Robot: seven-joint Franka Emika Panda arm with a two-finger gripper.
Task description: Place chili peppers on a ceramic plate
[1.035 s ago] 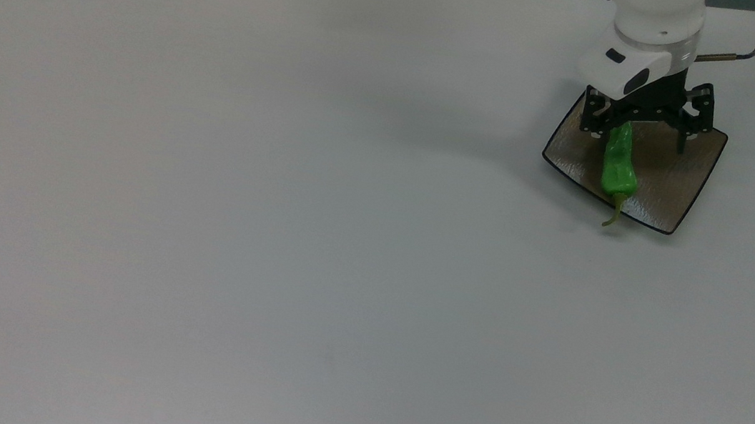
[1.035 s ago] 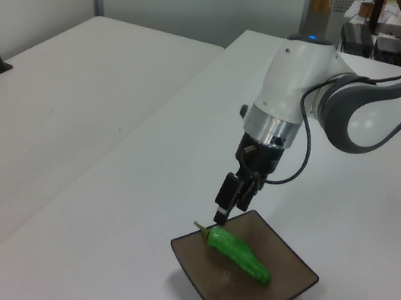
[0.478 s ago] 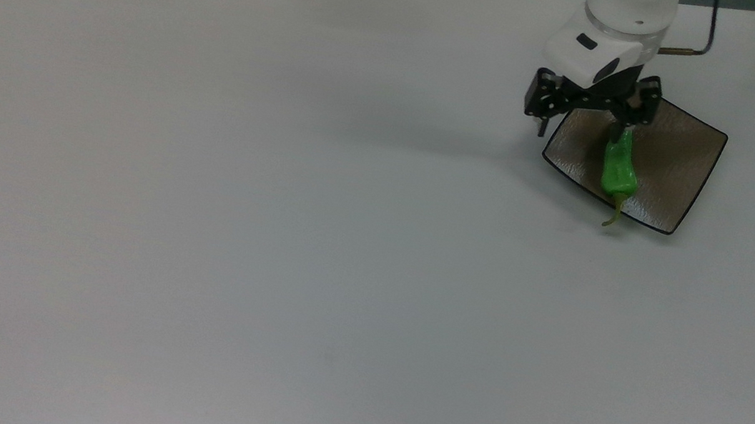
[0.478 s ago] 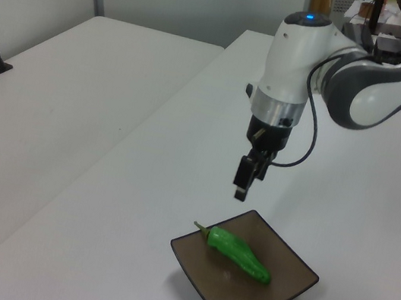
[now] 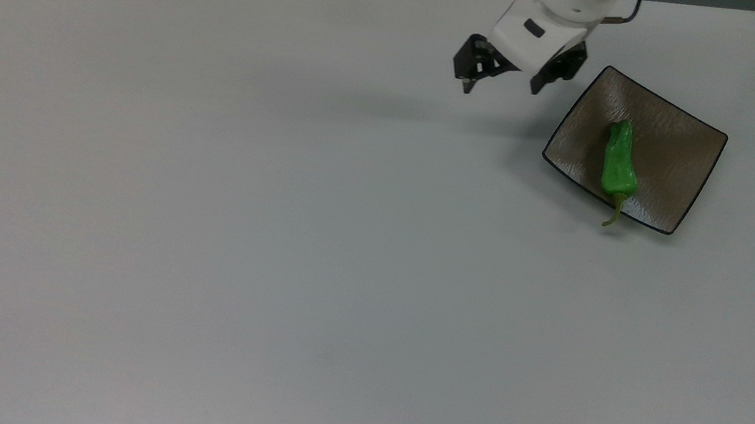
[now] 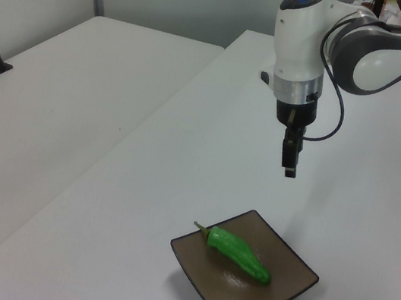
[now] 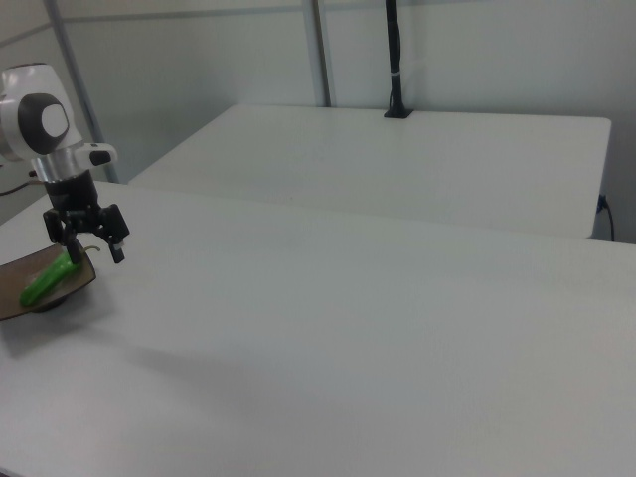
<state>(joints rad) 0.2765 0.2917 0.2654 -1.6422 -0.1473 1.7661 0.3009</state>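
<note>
Top view: the chili pepper (image 5: 620, 162) lies across the ceramic plate (image 5: 676, 158), its stem tip overhanging the near rim, while the end effector (image 5: 501, 83) hangs above the bare desk (image 5: 274, 228) off the plate's left in the top view, fingers spread and holding nothing. Left view: the end effector (image 6: 289, 165) is raised well clear of the plate (image 6: 284, 291) and pepper (image 6: 239, 254). Right view: the end effector (image 7: 87, 243) shows open and empty beside the plate (image 7: 15, 303); placement is judged complete, and the next move calls only for a clean retreat.
</note>
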